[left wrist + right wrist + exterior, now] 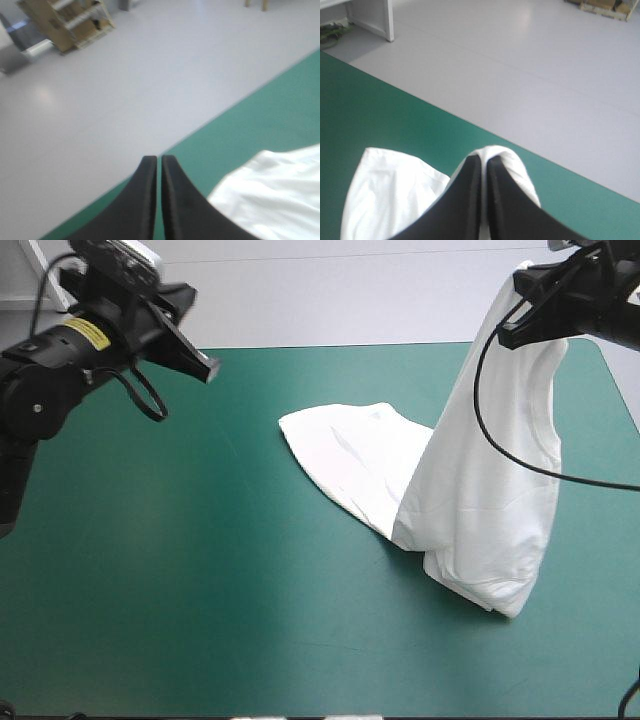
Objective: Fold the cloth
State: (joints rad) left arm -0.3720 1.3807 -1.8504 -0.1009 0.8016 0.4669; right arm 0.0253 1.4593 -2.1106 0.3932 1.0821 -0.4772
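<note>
On the table's right half, the T-shirt (490, 490) hangs from the right gripper (481, 160). One end is up high, the lower end is bunched on the teal-green cover (200, 590), and a flat lobe lies toward the middle.

My read is that you're holding the shirt up while the left gripper comes to grasp its lower part. To do it well:
- Keep the raised end up, so the cloth stays hanging rather than slumping.
- Watch the bunch at the near end; it looks likely to drag and crease.
- Bring in the left gripper (159, 159) to grasp the lower part.

Jaws:
- Right: all but together, clamped on a white fold that wraps over the tips. It could be hem or shoulder; I can't tell from these views.
- Left: fingers together, only a hairline slit, nothing in them. It is raised over the far-left of the table, with the shirt ahead of it and not touching.
</note>
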